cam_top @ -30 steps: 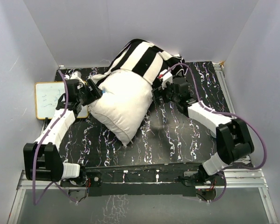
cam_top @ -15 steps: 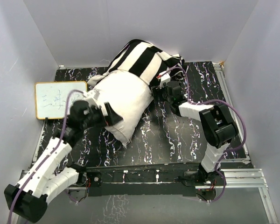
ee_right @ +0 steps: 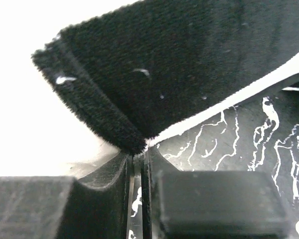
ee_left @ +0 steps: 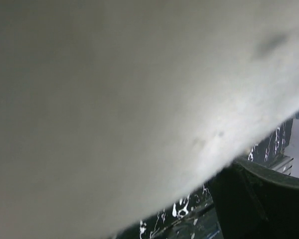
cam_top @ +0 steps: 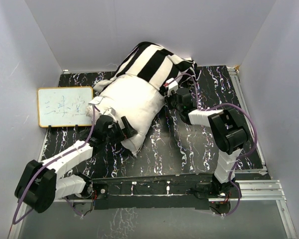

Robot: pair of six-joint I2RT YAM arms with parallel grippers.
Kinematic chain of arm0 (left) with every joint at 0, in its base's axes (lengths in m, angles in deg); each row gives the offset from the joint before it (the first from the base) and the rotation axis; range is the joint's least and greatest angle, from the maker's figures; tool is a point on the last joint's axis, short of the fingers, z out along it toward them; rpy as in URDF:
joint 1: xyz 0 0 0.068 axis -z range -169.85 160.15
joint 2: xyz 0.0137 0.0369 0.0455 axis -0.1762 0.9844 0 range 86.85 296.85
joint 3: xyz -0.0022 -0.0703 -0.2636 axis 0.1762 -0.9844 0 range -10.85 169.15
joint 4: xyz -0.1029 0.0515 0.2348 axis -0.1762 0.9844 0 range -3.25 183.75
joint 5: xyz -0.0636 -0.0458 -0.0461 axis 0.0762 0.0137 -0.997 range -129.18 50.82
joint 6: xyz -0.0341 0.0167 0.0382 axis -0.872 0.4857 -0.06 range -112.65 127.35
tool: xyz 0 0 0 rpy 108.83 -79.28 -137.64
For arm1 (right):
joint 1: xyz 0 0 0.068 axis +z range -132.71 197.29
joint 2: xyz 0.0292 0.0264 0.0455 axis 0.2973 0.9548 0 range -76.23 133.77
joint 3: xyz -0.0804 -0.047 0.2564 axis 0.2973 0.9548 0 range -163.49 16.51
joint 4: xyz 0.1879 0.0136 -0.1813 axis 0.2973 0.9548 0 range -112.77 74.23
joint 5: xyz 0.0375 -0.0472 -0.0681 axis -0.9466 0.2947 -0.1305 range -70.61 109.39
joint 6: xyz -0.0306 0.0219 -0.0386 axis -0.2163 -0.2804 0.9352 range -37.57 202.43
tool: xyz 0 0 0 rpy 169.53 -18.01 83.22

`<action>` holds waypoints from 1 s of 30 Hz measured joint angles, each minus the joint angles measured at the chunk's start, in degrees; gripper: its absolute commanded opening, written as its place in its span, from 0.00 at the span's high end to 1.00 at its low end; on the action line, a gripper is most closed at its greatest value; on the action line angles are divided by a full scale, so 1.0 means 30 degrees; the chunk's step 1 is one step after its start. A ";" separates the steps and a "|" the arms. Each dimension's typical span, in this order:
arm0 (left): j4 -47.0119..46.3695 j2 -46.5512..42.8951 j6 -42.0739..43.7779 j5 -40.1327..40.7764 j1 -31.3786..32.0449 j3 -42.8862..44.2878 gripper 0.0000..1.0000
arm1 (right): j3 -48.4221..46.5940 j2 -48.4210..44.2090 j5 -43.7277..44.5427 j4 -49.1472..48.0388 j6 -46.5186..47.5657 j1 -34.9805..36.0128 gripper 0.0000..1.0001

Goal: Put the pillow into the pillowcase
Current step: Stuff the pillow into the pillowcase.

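Observation:
The white pillow (cam_top: 132, 104) lies slantwise mid-table, its far end tucked into the black-and-white striped pillowcase (cam_top: 152, 62), which bunches against the back wall. My left gripper (cam_top: 123, 130) is pressed against the pillow's near lower corner with its jaws spread open. White pillow fabric (ee_left: 114, 99) fills the left wrist view, and only one dark finger (ee_left: 261, 199) shows at the lower right. My right gripper (cam_top: 171, 93) is at the pillowcase's open edge on the pillow's right side. Its fingers (ee_right: 104, 199) are shut, pinching the fuzzy black hem of the pillowcase (ee_right: 134, 142).
A small whiteboard (cam_top: 65, 106) with writing lies at the table's left edge. The black marbled tabletop (cam_top: 189, 149) is bare in front of and to the right of the pillow. White enclosure walls stand close on the left, back and right.
My left arm swung from the pillow's left side near the whiteboard down to its near corner and opened wider. My right gripper closed on the pillowcase's hem as that arm folded in.

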 measured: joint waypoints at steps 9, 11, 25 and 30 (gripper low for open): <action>-0.2878 0.1144 0.0430 0.1253 0.0007 0.0240 0.87 | -0.0291 -0.1814 -0.8495 0.3672 0.3825 -0.1005 0.92; -0.3198 0.0918 0.0780 0.1457 0.0007 0.0379 0.93 | -0.1122 -0.2455 -1.0936 0.5005 0.3978 -0.1049 0.92; -0.3891 -0.0342 0.1362 0.0940 -0.0204 0.1894 1.00 | -0.5632 -0.3242 -1.8200 1.0142 0.1100 0.1319 0.92; -0.5027 0.0962 0.0641 0.0619 -0.0299 0.1770 1.00 | -0.5406 -0.1574 -1.9424 0.5537 -0.5493 0.1246 0.92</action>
